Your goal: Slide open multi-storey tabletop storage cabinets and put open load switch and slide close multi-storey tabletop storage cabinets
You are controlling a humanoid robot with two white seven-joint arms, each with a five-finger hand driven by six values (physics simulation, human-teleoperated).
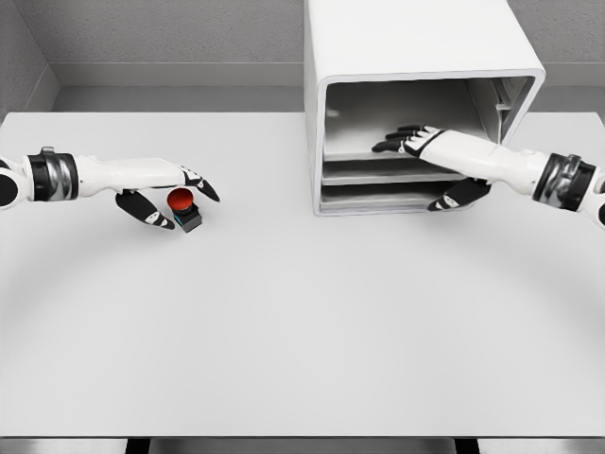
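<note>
R hand (pixel 416 142) is reaching into the cabinet (pixel 416 57) at the table's (pixel 302 322) back, fingers flat and spread over a shelf tray (pixel 378 170), thumb under the front edge, gripping nothing firmly that I can see. L hand (pixel 165 189) sits w/ the load switch (pixel 182 206), red cap up, between thumb and fingers, not yet pinched. To do it well: hook the tray lip, pull straight out, level, slowly; keep the switch upright till there's room.
</note>
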